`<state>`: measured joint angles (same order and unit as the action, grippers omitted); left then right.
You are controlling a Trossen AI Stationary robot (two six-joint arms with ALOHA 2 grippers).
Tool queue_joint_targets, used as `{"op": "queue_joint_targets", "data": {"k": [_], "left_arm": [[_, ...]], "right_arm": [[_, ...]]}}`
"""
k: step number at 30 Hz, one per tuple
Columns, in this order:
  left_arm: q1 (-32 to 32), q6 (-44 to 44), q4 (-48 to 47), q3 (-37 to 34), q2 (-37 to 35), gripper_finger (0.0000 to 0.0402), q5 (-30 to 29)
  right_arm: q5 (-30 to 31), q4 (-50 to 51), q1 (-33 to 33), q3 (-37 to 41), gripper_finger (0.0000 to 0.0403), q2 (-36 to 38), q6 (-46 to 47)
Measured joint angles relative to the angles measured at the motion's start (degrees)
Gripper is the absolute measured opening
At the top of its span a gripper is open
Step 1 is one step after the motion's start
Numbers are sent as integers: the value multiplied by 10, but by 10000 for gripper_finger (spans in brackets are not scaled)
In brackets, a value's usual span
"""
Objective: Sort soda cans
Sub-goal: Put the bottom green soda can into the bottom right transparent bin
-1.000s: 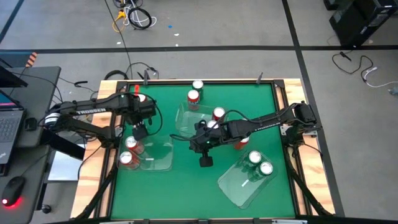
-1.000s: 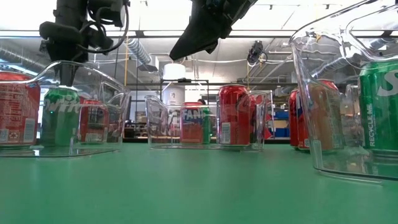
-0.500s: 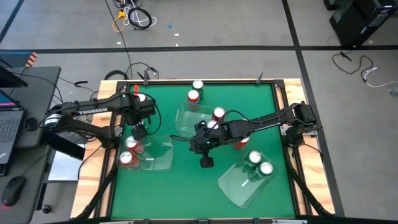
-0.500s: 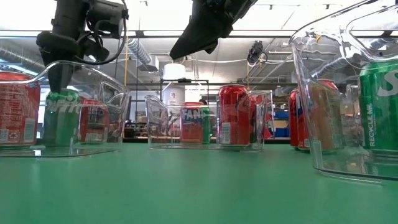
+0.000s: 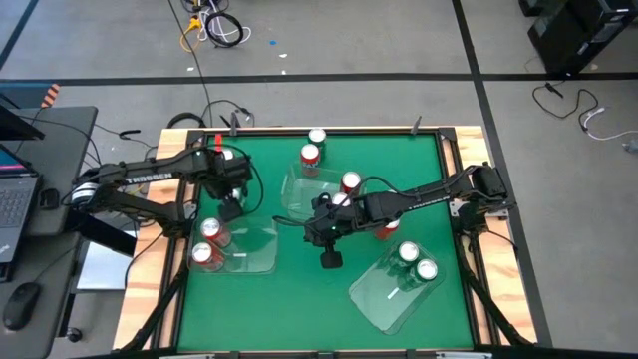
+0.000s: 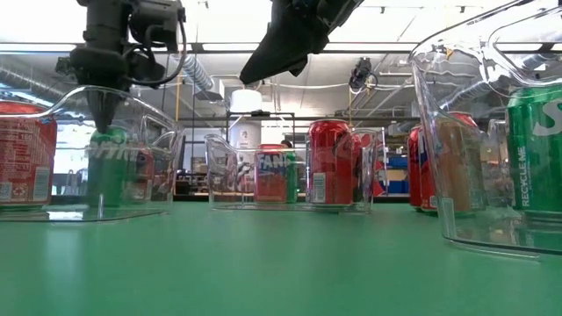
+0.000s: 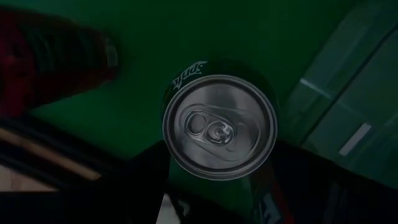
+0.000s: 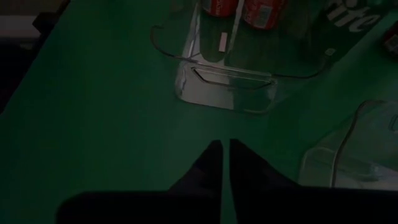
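Upright soda cans (image 5: 310, 155) — red, green

The floor (image 5: 349, 40) around the table is grey and smooth, with dark lines that cross it like big tiles. Some cables (image 5: 211, 25) lie on it, yellow and black, and one more white cable (image 5: 588, 115) lies at the right. At the left side stands a dark desk (image 5: 50, 150) with a laptop (image 5: 12, 194) and a dark mouse (image 5: 20, 304). In the low view, the room behind has a bright ceiling with long lights (image 6: 219, 13), a silver pipe (image 6: 195, 75) and dark metal shelves (image 6: 263, 123).
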<state>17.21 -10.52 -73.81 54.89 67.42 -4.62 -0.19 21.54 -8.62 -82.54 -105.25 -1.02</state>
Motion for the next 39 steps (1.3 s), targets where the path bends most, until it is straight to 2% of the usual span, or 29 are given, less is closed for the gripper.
{"op": "queue_joint_targets", "data": {"k": [12,18,25,31,35,39], "left_arm": [[5,26,86,-24,2,274,18],[5,41,86,-13,4,234,17],[5,58,85,13,7,182,12],[5,70,84,16,6,126,8],[5,71,82,16,6,97,8],[5,74,76,16,4,82,-6]], "right_arm": [[0,0,0,0,46,0,0],[1,-1,0,0,51,0,-1],[42,-16,8,0,55,3,-5],[38,-182,41,47,91,-7,24],[38,-330,65,88,131,-7,62],[38,-400,81,95,177,-16,70]]}}
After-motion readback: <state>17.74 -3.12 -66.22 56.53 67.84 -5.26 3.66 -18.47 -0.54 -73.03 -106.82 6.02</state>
